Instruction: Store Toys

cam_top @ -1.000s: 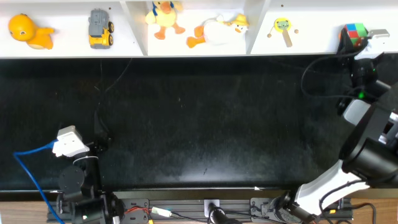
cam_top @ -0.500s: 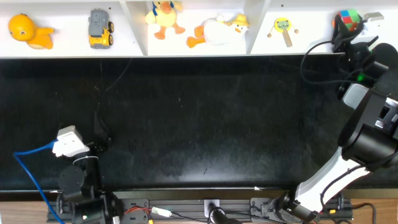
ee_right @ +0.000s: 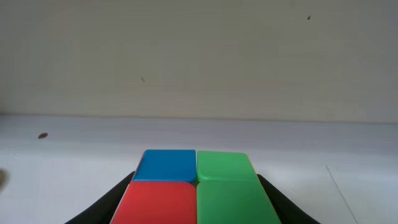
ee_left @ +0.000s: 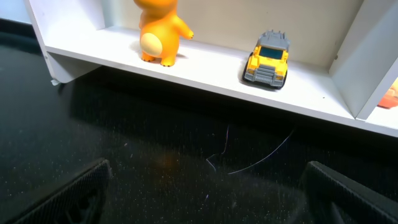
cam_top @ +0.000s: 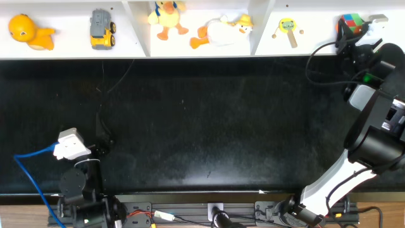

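Right gripper (cam_top: pixel 355 37) is clamped on the cube (cam_top: pixel 352 23) at 1 o'clock, inside the shelf's (cam_top: pixel 316 52) far-right bay, ready to set it down, I guess. Left gripper (ee_left: pixel 205 199) sits spread wide and empty at 8 o'clock.

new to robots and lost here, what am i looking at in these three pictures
Two robot arms with two-finger grippers stand at a black table. One picture looks down from above; the other two come from cameras on each arm's wrist. Toys sit on a white shelf along the table's far edge: an orange dinosaur, a truck, two plush ducks and a rattle. The right gripper holds a cube at the shelf's right end. The left gripper is open and holds nothing.
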Motion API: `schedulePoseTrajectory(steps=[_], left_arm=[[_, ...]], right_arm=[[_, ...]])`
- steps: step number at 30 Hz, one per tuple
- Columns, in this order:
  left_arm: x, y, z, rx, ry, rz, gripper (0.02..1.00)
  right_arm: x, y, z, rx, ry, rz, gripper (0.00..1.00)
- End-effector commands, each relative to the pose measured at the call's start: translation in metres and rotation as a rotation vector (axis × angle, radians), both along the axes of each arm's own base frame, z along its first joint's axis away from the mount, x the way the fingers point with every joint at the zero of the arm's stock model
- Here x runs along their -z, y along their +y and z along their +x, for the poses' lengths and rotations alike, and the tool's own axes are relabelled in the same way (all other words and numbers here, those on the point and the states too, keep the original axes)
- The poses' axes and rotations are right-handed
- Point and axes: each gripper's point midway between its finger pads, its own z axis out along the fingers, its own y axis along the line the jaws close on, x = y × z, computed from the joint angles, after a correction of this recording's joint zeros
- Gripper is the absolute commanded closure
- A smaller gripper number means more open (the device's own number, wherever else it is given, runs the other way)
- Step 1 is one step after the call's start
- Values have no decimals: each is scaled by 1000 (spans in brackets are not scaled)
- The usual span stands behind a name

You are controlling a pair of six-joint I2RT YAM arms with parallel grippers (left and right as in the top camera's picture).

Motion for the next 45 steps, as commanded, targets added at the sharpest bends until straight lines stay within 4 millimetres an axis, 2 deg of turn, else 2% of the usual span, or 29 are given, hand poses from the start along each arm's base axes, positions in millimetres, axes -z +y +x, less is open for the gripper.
schedulePoseTrajectory(steps=[1,4,5,6,7,13,17,23,30,36,39,42,45], left_arm=[[-1,1,-1,-4,-5,5,20],[-1,1,-1,-4,-5,5,20],[-1,1,-1,-4,-5,4,23],[-1,1,-1,-4,-5,5,20],[-1,1,-1,-4,-5,5,20],[-1,1,-1,-4,-5,5,20],[-1,1,-1,-4,-5,5,20],[-1,1,-1,-4,-5,5,20],[-1,1,-1,-4,-5,5,23],[-1,1,-1,-4,-6,5,23],[-1,1,-1,-4,-5,5,20],[-1,1,-1,-4,-5,5,20],[-1,1,-1,-4,-6,5,20]], right_arm=[[-5,0,4,-3,-4,64,568],[-10,1,4,-3,-6,105,421],[-12,1,4,-3,-9,112,343],[-15,1,3,-2,-11,120,218],[-18,2,3,-2,-12,127,1],[-43,6,-7,5,40,145,3],[-66,11,-26,34,124,80,3],[-100,25,-77,72,262,-28,3],[-133,65,-154,43,386,-57,5],[-145,101,-223,14,476,-61,3],[-143,115,-249,6,526,-35,3],[-135,125,-269,-3,587,-4,5],[-125,130,-279,-11,643,24,5]])
